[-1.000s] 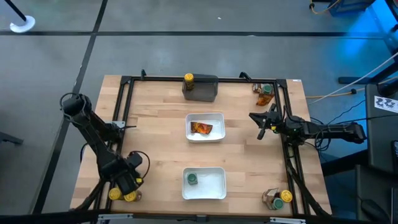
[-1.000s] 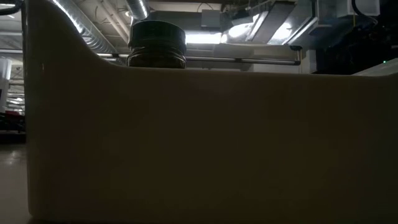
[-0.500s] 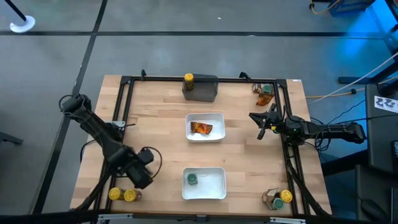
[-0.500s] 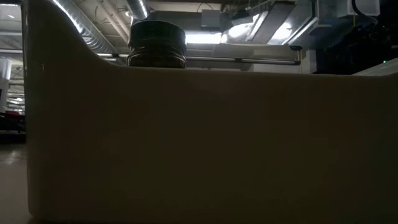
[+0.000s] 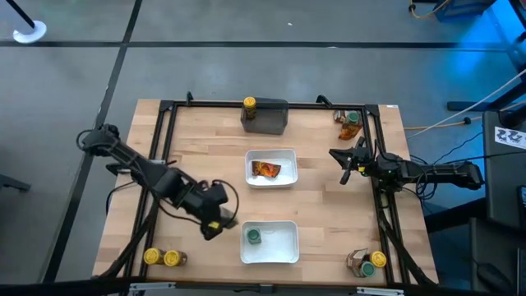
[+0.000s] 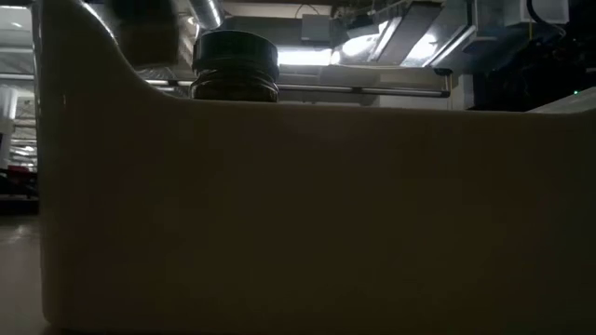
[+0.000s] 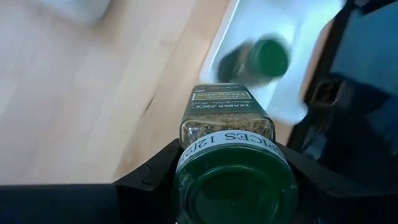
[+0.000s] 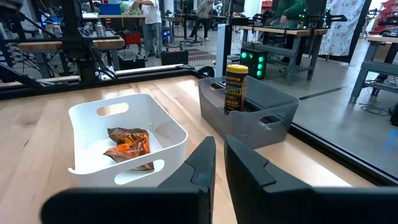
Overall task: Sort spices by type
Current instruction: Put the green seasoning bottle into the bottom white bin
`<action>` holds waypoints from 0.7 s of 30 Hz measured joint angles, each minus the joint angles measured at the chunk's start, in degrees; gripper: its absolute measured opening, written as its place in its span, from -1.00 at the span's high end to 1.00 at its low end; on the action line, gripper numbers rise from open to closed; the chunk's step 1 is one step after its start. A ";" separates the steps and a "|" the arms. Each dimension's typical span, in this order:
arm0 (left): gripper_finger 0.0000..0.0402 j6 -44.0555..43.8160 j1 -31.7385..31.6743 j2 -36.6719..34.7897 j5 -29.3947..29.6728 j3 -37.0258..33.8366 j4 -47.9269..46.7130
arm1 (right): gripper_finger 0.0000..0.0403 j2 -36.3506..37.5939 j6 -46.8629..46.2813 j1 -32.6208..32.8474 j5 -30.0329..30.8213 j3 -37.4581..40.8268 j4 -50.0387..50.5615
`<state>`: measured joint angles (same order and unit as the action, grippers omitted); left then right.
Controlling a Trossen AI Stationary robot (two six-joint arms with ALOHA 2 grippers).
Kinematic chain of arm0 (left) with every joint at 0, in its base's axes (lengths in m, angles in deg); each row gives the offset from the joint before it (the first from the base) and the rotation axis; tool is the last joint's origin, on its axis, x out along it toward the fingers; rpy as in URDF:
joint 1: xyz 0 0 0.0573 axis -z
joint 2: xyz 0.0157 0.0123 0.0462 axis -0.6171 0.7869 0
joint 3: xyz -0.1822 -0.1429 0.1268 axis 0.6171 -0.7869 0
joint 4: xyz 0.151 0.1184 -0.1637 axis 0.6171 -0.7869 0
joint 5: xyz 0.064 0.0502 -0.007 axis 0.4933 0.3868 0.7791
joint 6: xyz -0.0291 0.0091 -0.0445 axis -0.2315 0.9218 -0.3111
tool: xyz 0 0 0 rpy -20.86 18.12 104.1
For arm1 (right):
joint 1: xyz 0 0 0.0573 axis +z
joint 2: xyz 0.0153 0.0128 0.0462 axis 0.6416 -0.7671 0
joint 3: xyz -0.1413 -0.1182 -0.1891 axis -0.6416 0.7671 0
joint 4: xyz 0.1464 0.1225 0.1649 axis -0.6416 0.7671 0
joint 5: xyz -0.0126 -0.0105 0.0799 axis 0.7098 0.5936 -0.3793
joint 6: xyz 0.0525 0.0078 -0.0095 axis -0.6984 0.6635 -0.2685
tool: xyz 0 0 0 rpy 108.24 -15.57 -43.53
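Since the earlier frame the left gripper point(image 5: 215, 220) has swung from the near-left corner toward the white tray point(image 5: 283, 251), its jaws clasping a green-lidded jar point(image 7: 227, 140). Just ahead of them another green-lidded jar point(image 5: 254, 237) stands in that tray. This looks like the carry step; next, clear the rim and release beside it. The right gripper point(image 5: 345, 167) waits, jaws closed and empty.

table point(image 5: 205, 156): pale matt wood | tray point(image 5: 283, 247): glossy white plastic | sachet point(image 5: 265, 169): crinkled foil
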<state>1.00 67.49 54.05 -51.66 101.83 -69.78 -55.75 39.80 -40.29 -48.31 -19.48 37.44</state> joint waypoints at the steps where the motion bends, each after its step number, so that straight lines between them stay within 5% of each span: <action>1: 0.10 1.52 -0.74 0.11 0.00 0.26 1.11 | 0.82 0.00 0.00 -0.02 0.00 0.00 0.00; 9: 0.10 11.53 -4.42 5.49 -0.23 8.01 2.87 | 0.82 0.00 0.02 -0.02 0.00 0.00 0.04; 21: 0.10 21.26 -6.67 22.29 -0.50 32.34 -8.60 | 0.82 0.02 0.44 0.00 0.00 -0.02 0.18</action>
<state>22.26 60.82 76.34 -52.16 134.17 -78.38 -55.73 40.24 -40.29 -48.32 -19.51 37.62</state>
